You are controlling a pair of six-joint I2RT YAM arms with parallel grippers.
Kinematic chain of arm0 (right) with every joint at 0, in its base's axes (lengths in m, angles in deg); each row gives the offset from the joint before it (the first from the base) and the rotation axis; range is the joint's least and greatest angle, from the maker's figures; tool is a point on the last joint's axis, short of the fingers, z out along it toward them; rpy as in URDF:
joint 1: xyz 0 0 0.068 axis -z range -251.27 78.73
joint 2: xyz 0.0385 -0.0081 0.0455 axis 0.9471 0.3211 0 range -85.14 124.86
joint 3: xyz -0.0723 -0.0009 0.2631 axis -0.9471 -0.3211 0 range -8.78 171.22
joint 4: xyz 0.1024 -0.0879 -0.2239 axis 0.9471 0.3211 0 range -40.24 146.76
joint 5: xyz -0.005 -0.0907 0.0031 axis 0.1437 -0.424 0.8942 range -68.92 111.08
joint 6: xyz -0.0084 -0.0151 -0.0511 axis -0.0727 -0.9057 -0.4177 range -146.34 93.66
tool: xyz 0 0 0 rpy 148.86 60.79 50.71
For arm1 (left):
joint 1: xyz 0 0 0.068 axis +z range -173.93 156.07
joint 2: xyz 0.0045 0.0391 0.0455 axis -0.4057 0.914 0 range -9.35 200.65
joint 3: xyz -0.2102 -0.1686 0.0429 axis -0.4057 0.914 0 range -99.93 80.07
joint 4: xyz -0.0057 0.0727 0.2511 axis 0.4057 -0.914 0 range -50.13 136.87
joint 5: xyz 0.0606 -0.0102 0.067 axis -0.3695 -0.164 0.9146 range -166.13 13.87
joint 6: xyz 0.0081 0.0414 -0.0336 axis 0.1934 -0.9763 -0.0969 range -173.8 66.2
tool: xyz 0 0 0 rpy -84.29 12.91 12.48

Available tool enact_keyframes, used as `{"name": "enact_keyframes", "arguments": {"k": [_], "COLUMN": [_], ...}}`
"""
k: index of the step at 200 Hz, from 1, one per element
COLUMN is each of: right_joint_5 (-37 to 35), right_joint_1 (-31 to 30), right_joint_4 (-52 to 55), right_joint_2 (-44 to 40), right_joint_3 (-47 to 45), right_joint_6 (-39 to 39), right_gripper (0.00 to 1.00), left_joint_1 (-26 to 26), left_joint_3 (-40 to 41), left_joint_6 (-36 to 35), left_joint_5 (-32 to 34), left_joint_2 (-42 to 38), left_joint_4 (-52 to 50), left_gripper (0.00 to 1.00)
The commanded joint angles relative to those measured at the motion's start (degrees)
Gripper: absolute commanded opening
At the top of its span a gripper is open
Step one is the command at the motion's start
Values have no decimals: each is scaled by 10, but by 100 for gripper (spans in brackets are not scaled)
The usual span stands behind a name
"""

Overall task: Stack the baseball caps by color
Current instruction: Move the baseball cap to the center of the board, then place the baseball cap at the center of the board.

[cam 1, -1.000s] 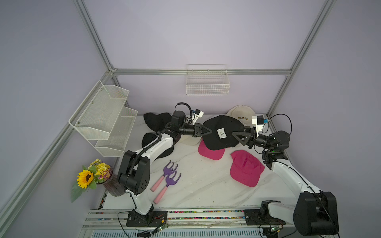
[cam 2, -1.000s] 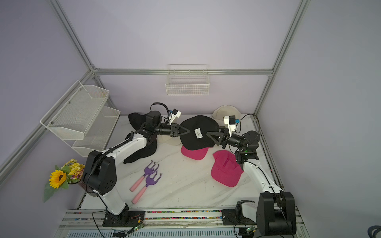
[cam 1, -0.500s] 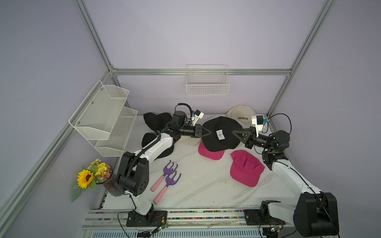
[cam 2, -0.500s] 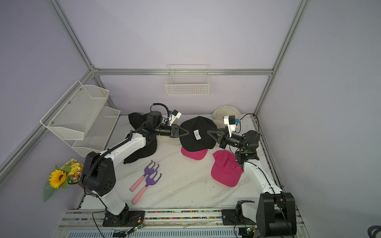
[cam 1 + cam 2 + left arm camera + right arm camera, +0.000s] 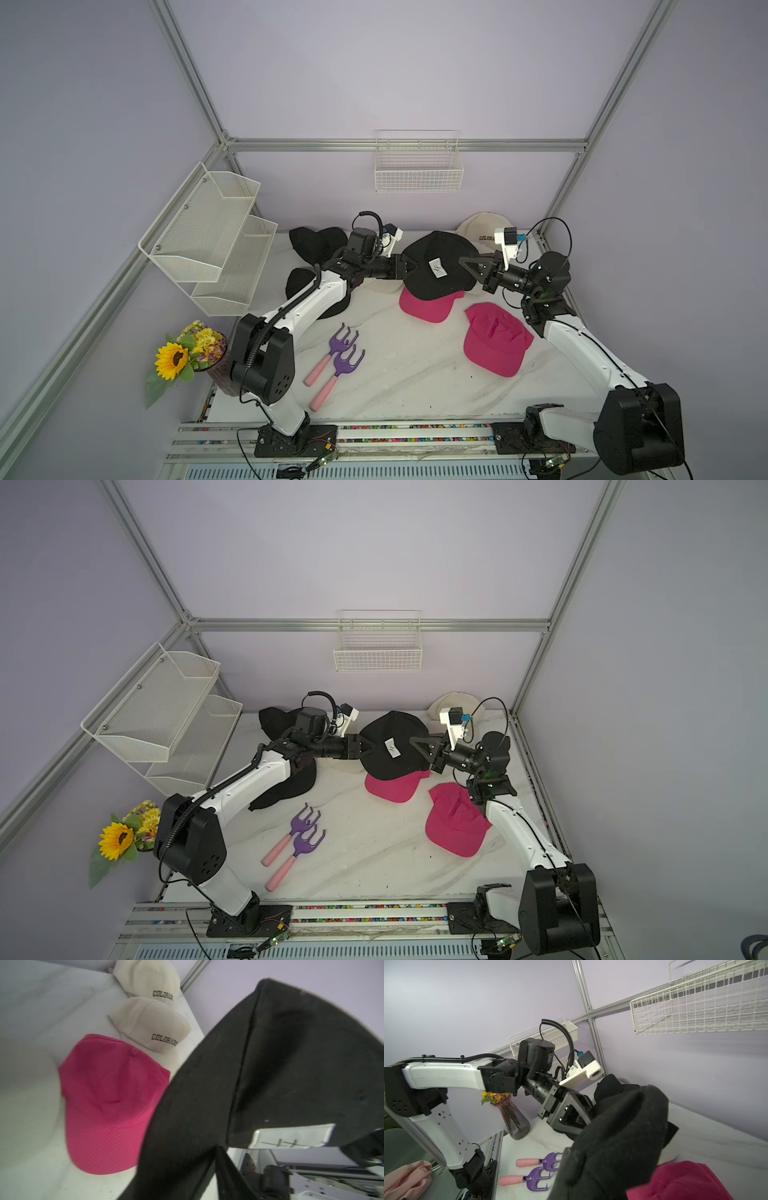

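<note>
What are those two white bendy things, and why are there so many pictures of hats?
They are two robot arms with pinchers. Two pictures look down from above; two come from small cameras on the arms' wrists. On the white table lie pink caps, cream caps, black caps, two purple rakes and a flower vase. The right gripper is pinched shut on a black cap held in the air; the left gripper, at its other edge, looks open.

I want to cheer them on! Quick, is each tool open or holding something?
Left tool: open, at the black cap's edge.
Right tool: closed, holding the black cap.
</note>
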Motion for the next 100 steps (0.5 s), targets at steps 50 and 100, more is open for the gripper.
{"name": "enact_keyframes", "arguments": {"k": [50, 100], "right_joint_5": [-184, -143], "right_joint_1": [-106, -221], "right_joint_4": [231, 403], "right_joint_2": [75, 163], "right_joint_3": [114, 146], "right_joint_6": [-258, -424], "right_gripper": [0, 0], "left_joint_1": [23, 26], "left_joint_3": [118, 200], "left_joint_6": [47, 83], "left_joint_5": [303, 429], "left_joint_2": [-141, -214], "left_joint_4": [-9, -23], "left_gripper": [100, 100]}}
